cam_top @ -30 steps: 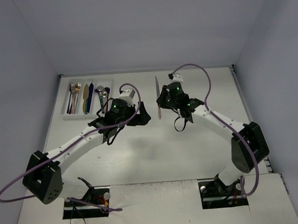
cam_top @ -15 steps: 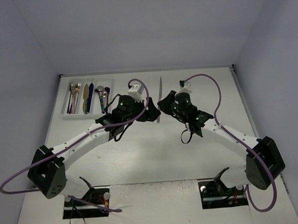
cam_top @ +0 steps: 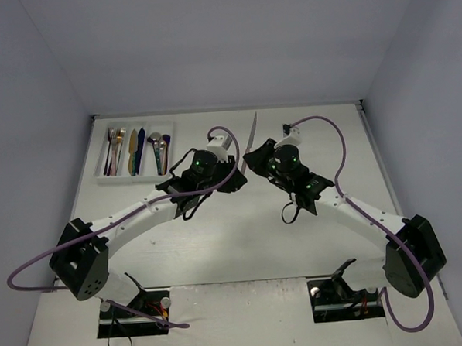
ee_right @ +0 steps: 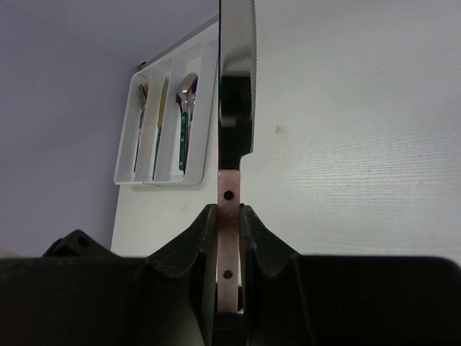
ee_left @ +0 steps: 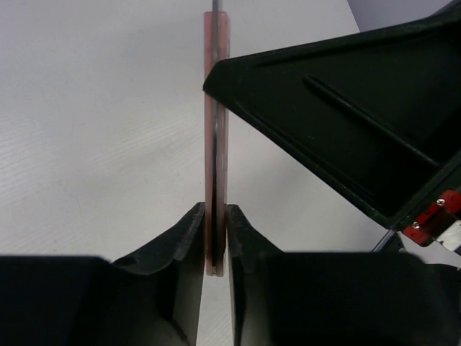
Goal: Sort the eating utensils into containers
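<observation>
Two robot arms meet near the middle of the white worktop [cam_top: 242, 234]; between them they hold one knife [cam_top: 250, 137] up off it; the knife has a pink handle and a shiny blade with little teeth on one edge; from above, the blade points to the far side of the worktop and leans a bit to the right.

The right tool [cam_top: 248, 156] is pinching the pink handle just below the blade; in its own camera the right tool [ee_right: 228, 216] has one finger on each side of the handle, and the knife [ee_right: 234, 144] sticks straight out in front.

The left tool [cam_top: 241, 172] is pinching the far end of the same handle; in its own camera the left tool [ee_left: 216, 216] has both fingers pressed on the thin pink edge of the knife [ee_left: 216, 144], and no gap shows; the two tools are very close to each other.

The white tray [cam_top: 171, 130] sits at the far left of the worktop, well apart from the knife; it has three long boxes side by side; forks [cam_top: 115, 148] lie in the left box; knives [cam_top: 135, 151], gold and dark blue, lie in the middle box; spoons [cam_top: 158, 150] lie in the right box; the right camera also shows the tray [ee_right: 155, 181] off to its left.
</observation>
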`<state>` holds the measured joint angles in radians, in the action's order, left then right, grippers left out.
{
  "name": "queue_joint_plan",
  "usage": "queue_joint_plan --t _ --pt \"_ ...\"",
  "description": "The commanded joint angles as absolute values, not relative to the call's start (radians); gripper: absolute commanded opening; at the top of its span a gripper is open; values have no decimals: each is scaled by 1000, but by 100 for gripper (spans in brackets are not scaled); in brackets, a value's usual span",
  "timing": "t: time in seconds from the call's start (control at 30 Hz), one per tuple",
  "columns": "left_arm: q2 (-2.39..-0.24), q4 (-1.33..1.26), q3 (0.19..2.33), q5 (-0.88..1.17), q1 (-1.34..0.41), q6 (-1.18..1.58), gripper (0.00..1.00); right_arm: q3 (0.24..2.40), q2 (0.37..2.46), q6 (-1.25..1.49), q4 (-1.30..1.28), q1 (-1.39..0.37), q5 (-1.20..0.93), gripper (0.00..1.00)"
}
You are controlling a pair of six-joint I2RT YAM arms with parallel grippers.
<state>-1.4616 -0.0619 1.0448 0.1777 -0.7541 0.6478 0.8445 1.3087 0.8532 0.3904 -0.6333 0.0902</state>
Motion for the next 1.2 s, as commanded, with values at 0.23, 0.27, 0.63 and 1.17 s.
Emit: queue_joint_plan --t 0.23,0.27,0.63,1.17 --pt "-1419 -136 1057 117 -762 630 0 869 1308 824 490 -649 66 9" --pt "-1411 -136 1046 104 -760 629 0 873 1313 817 487 -649 63 16" --pt "-1254 -37 895 95 -574 620 0 938 1293 696 309 -615 86 53" --pt "-1463 265 1117 350 109 192 0 890 1162 450 153 -417 -55 76"
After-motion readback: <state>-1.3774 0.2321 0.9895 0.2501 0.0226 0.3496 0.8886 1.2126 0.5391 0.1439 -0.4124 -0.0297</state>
